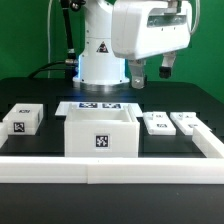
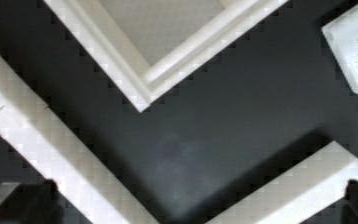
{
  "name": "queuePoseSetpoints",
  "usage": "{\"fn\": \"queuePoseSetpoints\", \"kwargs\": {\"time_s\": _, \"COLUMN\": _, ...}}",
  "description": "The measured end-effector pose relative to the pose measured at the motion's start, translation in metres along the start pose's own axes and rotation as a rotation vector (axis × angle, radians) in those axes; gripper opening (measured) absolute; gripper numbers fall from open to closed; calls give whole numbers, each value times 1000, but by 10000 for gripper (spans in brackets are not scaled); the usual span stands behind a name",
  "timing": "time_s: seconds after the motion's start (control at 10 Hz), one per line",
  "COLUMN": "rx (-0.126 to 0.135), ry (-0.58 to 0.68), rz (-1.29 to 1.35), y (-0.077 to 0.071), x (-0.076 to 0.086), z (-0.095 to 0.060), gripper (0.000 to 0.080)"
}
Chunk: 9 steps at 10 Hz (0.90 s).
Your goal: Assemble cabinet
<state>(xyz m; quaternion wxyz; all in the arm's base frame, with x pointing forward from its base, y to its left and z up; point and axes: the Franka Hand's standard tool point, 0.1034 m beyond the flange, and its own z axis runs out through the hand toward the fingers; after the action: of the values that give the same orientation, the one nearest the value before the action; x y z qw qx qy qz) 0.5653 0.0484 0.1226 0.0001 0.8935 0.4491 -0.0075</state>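
Note:
The cabinet case point(image 1: 100, 131), a large open-topped white box with a marker tag on its front, stands mid-table. One small white tagged block point(image 1: 22, 120) lies to the exterior view's left of it, and two more point(image 1: 155, 123) point(image 1: 185, 122) lie to its right. My gripper point(image 1: 151, 72) hangs open and empty high above the table, in front of the two right blocks. The wrist view shows a corner of the case point(image 2: 149, 70) and the edge of a tagged block point(image 2: 357, 45). My dark fingertips point(image 2: 12, 205) show spread wide at the frame corners, with nothing between them.
The marker board point(image 1: 100, 106) lies flat behind the case. The long white border rail point(image 1: 110, 166) runs along the table front and up the sides; two of its bands point(image 2: 34, 130) cross the wrist view. The robot base point(image 1: 100, 55) stands at the back.

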Motion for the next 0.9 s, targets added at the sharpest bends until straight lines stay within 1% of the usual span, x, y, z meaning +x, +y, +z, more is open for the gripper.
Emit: {"fn": "queuePoseSetpoints", "kwargs": {"time_s": 0.9, "rx": 0, "ry": 0, "rz": 0, "y": 0, "x": 0, "z": 0, "gripper": 798}}
